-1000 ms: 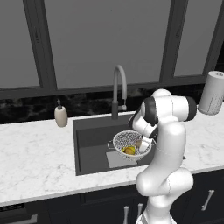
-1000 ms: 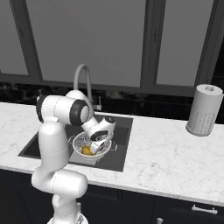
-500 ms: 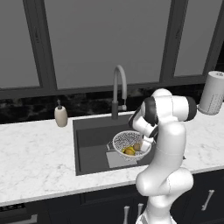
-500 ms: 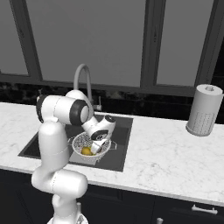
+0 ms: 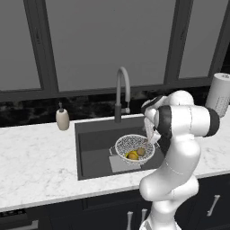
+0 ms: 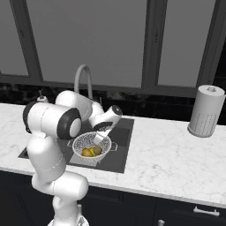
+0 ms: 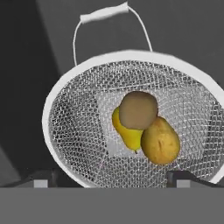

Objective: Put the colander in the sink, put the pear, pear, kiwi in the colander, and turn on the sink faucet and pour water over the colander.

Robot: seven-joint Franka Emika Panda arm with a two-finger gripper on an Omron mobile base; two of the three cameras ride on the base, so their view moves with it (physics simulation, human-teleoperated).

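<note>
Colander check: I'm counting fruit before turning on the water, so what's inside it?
Inside the colander lie the brown kiwi, a golden pear and a yellow pear mostly covered by both. Anything beneath them is hidden.

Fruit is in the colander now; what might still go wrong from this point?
1. The gripper, jaws open, hangs low over the colander; lifting carelessly may snag its rim and tip it.
2. The kiwi rests on the pears; a knock may shift the pile.
3. The faucet lever sits behind the colander, so the arm must reach across it.
</note>
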